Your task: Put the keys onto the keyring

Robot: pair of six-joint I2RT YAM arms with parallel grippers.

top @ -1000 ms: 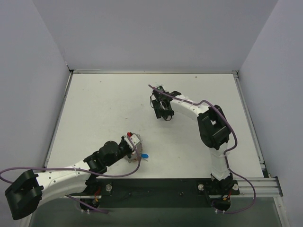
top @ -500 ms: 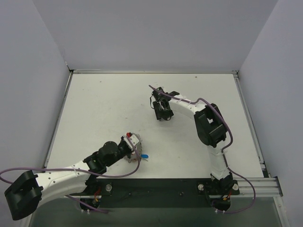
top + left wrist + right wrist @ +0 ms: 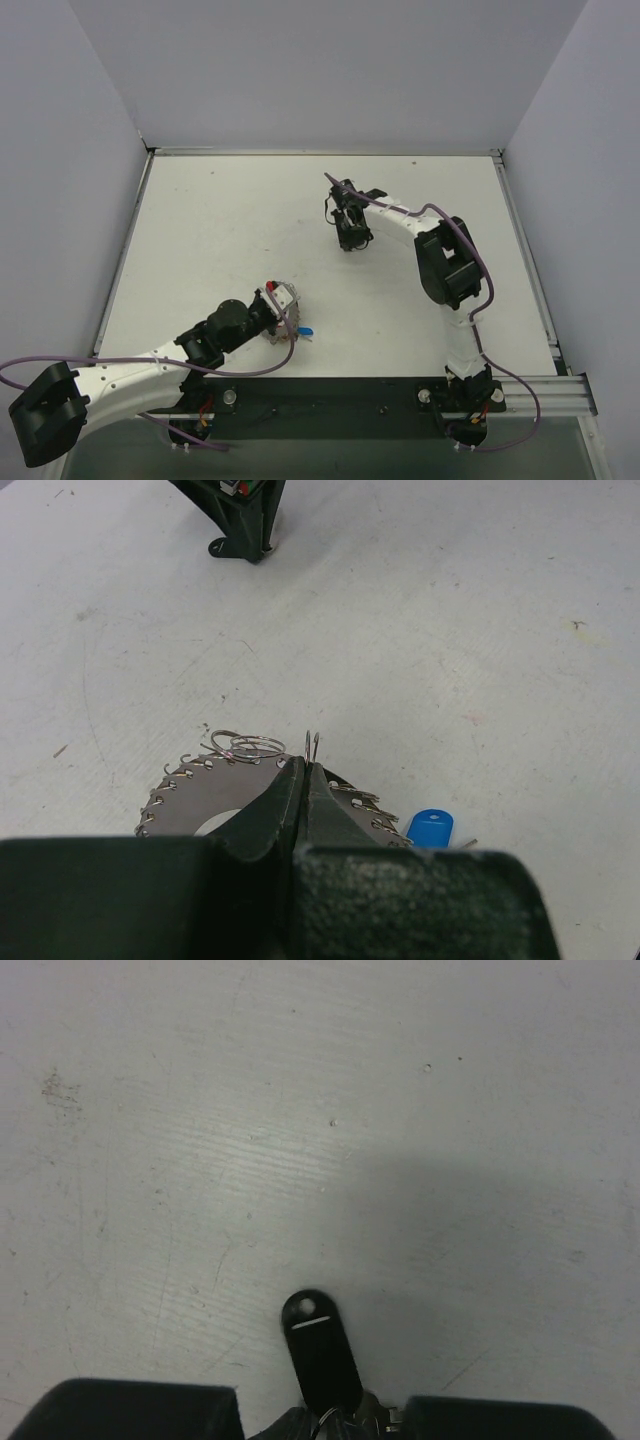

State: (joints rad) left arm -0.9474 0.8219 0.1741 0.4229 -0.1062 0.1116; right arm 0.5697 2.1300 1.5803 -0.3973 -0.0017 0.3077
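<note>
The keyring (image 3: pixel 195 798), a silvery disc with a wide hole and coil-like hooks round its rim, is held up off the table. My left gripper (image 3: pixel 303 772) is shut on its rim, and thin wire ends stick up past the fingertips. In the top view the left gripper (image 3: pixel 283 312) and the keyring (image 3: pixel 278 331) are at the front left. A blue key (image 3: pixel 431 830) lies just right of the ring, also visible as the blue key (image 3: pixel 304 329) from above. My right gripper (image 3: pixel 335 1422) is shut on a black key (image 3: pixel 320 1348), whose head points away over the table. Seen from above, the right gripper (image 3: pixel 352 240) is mid-table.
The white table (image 3: pixel 220 230) is walled at the back and sides. The right gripper's fingers (image 3: pixel 243 525) show at the top of the left wrist view, well beyond the ring. A black rail (image 3: pixel 330 395) with both arm bases runs along the near edge.
My right gripper's jaws have drawn together on the black key and the wrist has shifted slightly right. The left arm and the keyring have not moved.
</note>
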